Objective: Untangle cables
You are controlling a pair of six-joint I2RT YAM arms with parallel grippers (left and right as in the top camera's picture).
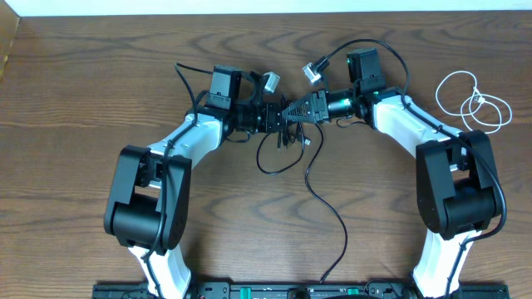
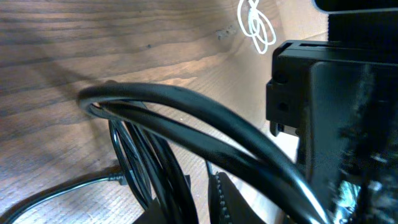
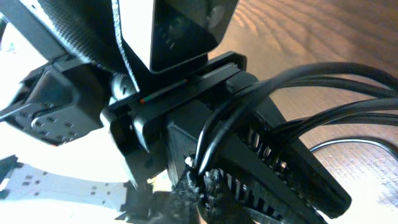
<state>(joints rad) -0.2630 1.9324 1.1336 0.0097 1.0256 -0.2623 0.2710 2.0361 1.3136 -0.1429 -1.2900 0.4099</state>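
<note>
The black cable (image 1: 283,154) hangs in loops under the spot where both grippers meet at mid-table, and one strand trails toward the front edge. My left gripper (image 1: 279,117) points right. In its wrist view, black cable strands (image 2: 134,155) lie against one finger of this gripper (image 2: 199,202), a strip of table shows beside the ribbed finger (image 2: 225,198), and the jaws stand slightly open. My right gripper (image 1: 293,111) points left, shut on several black cable strands (image 3: 323,78) that run into its pinch (image 3: 202,171). The white cable (image 1: 478,101) lies coiled alone at the far right (image 2: 255,25).
The arms' own thicker black wires arch over each wrist, with small pale connectors (image 1: 312,72) near the back. The left arm's wrist body (image 3: 180,37) fills the right wrist view at close range. The table's back edge (image 1: 266,12) runs along the top.
</note>
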